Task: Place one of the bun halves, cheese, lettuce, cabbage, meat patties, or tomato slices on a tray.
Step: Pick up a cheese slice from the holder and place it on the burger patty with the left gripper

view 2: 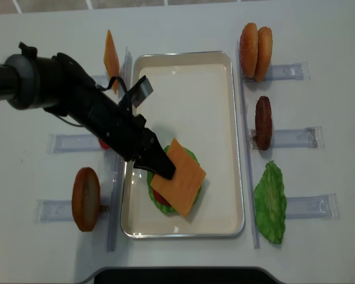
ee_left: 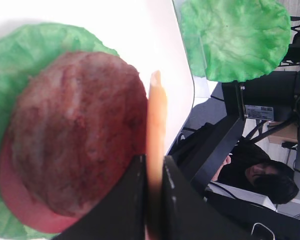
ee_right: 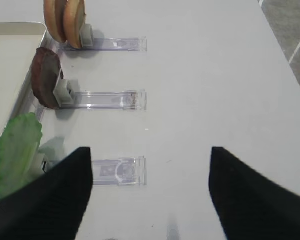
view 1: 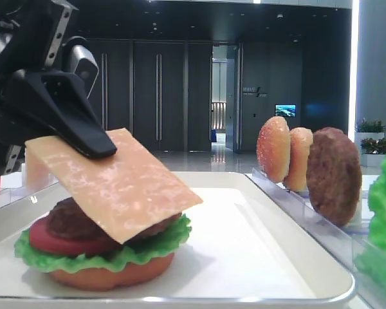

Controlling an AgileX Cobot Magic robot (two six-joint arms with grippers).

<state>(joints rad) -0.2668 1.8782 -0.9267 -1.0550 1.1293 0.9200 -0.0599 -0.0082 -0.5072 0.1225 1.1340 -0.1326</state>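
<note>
Left hand pinching cheese by upper-left edge; slice slopes down-right, hovering over patty stack on tray

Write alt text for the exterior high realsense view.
The left end effector holds a cheese slice over a stacked burger on a white tray. Buns, a patty and lettuce stand in racks alongside.

White table: tray, clear holder racks.
</note>
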